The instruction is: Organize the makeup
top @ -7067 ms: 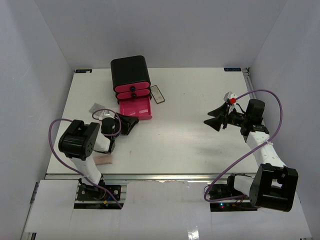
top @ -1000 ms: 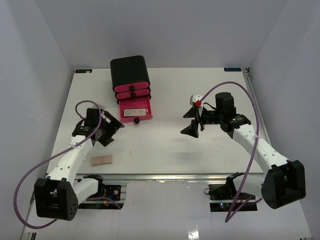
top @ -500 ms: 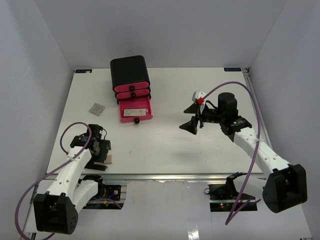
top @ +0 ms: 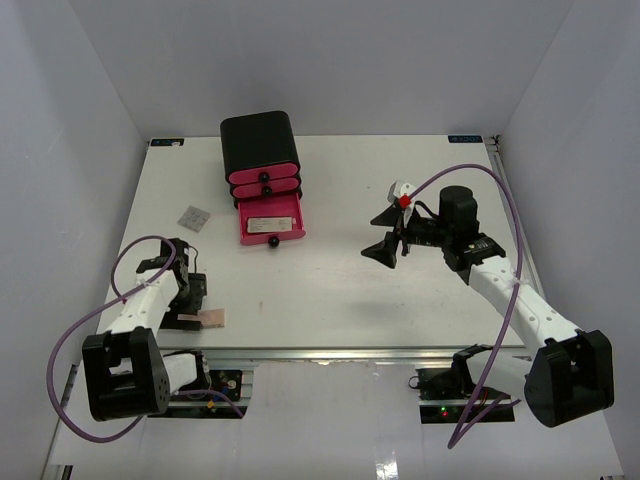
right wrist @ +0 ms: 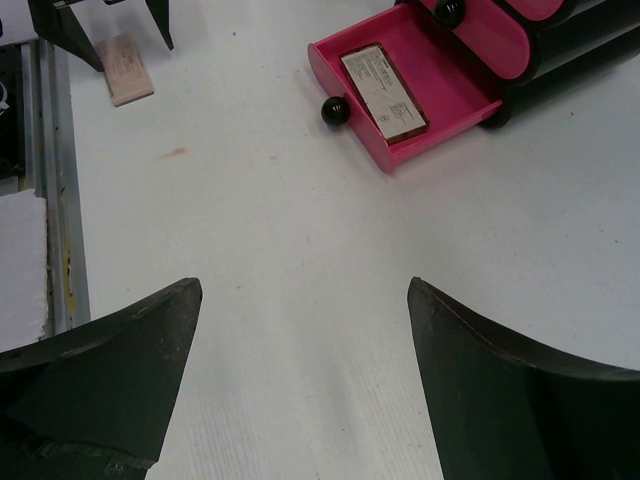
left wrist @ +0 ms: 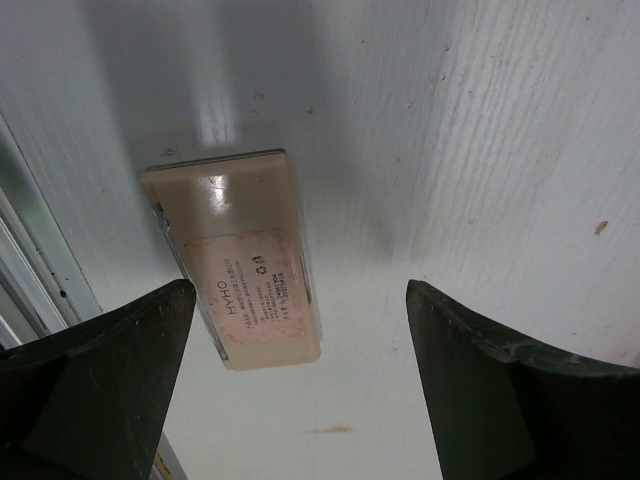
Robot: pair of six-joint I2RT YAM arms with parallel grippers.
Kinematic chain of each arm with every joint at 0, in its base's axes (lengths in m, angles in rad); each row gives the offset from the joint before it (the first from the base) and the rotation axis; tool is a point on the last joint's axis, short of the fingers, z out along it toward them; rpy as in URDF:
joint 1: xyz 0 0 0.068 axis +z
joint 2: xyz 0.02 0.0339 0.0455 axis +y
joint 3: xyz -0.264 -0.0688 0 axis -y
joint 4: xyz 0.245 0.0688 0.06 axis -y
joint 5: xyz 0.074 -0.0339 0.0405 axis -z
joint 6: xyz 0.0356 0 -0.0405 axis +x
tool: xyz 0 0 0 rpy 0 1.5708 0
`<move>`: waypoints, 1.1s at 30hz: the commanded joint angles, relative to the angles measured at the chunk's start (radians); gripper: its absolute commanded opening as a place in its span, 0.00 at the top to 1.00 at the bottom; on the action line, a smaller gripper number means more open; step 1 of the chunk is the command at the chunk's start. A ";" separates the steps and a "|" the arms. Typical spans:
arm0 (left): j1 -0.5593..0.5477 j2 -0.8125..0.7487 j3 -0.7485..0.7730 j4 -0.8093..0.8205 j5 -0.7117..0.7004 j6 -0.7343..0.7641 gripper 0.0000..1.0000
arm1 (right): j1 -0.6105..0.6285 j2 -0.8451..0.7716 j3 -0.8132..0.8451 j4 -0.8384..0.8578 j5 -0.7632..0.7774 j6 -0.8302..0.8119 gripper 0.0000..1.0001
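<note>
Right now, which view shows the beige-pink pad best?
Left wrist: the beige-pink pad lies close up, label legible. Top external shows a small pink strip; right wrist shows it small, upper left.

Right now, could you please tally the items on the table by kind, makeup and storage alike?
Beige rectangular compacts: 2 (one in the open pink drawer, one loose)
Small grey square palette: 1
Black box with pink drawers: 1
Total: 4

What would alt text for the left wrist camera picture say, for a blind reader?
A flat beige-pink rectangular compact with printed lettering lies on the white table near its edge. The left pincer hangs open above it, its dark jaws wide apart.
</note>
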 commanded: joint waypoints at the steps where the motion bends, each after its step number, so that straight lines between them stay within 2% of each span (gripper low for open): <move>1: 0.035 0.015 -0.002 0.078 0.016 0.046 0.04 | -0.017 -0.012 0.000 0.040 -0.030 0.010 0.10; 19: 0.057 0.023 -0.070 0.103 0.049 0.116 0.10 | -0.036 0.001 -0.004 0.045 -0.041 0.012 0.10; 27: 0.058 0.002 -0.098 0.125 0.093 0.120 0.19 | -0.036 0.000 -0.004 0.045 -0.043 0.012 0.10; 30: 0.057 -0.019 -0.092 0.102 0.101 0.128 0.19 | -0.036 0.001 -0.006 0.045 -0.045 0.011 0.10; 33: 0.058 -0.063 -0.078 0.068 0.100 0.136 0.13 | -0.038 0.001 -0.004 0.047 -0.045 0.013 0.10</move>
